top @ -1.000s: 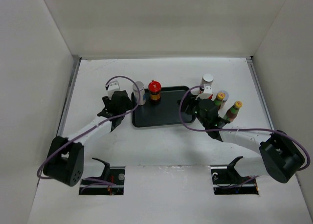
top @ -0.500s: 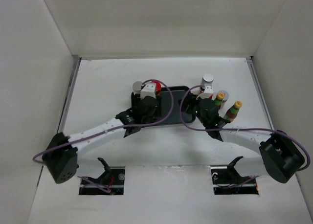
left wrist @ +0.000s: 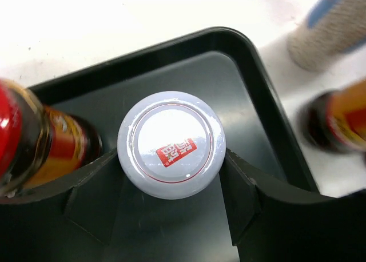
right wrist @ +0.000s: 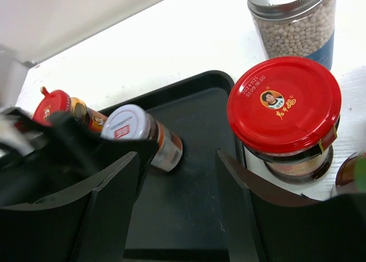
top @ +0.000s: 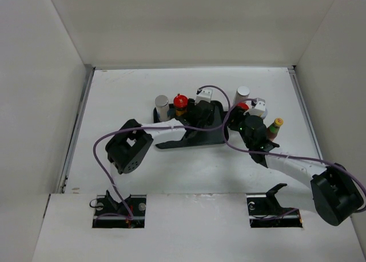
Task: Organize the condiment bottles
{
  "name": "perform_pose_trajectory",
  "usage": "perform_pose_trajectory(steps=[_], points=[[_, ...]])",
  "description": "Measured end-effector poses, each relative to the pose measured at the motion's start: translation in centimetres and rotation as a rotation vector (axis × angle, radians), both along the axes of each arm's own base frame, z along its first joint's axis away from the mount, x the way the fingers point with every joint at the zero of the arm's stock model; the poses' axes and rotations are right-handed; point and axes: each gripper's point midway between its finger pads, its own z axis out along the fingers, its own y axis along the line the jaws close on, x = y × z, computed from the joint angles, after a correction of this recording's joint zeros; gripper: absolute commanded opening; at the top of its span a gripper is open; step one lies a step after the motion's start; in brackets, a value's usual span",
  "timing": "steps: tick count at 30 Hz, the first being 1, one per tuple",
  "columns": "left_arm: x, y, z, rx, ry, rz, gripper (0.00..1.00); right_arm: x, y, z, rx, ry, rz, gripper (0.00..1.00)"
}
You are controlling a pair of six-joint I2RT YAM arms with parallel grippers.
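Note:
My left gripper (top: 201, 114) is shut on a white-capped shaker (left wrist: 171, 145), its fingers (left wrist: 94, 176) pressed on both sides of the cap, over the right part of the dark tray (left wrist: 251, 50). In the right wrist view the shaker (right wrist: 143, 133) leans with its base close to the tray floor. My right gripper (right wrist: 177, 176) is open and empty above the tray's right end, beside a red-lidded jar (right wrist: 283, 104). A silver-lidded jar (right wrist: 291, 19) stands behind it. A grey-capped white shaker (top: 162, 107) and a red-capped brown bottle (top: 180, 104) stand at the tray's left end.
A slim brown bottle with an orange cap (top: 274, 127) stands right of my right gripper (top: 246, 116), off the tray. The two arms lie close together over the tray's right end. White walls enclose the table on three sides.
My left arm has swung right, from left of the tray across it to its right end. My right gripper has shifted slightly right.

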Motion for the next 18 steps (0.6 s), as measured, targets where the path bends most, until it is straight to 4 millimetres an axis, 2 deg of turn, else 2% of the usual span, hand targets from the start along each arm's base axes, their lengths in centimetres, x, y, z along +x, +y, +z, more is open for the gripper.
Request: perform_pose_trajectory(steps=[2,5,9,10,15,18], points=[[1.4,0.4,-0.9,0.008,-0.007,0.023,0.36,0.0,0.0,0.1,0.003,-0.003,-0.003,0.62],[3.3,0.7,-0.9,0.001,-0.033,0.048,0.37,0.0,0.0,0.1,0.004,-0.003,-0.002,0.62],[4.9,1.5,-0.7,0.002,-0.059,0.083,0.38,0.0,0.0,0.1,0.004,-0.003,-0.003,0.63],[5.1,1.7,-0.7,0.004,-0.062,0.089,0.41,0.0,0.0,0.1,0.004,-0.003,-0.003,0.63],[5.4,2.2,-0.7,0.020,-0.072,0.102,0.72,0.0,0.0,0.1,0.004,-0.003,-0.002,0.66],[5.6,1.7,0.2,-0.007,-0.105,0.106,0.82,0.0,0.0,0.1,0.004,-0.003,-0.003,0.69]])
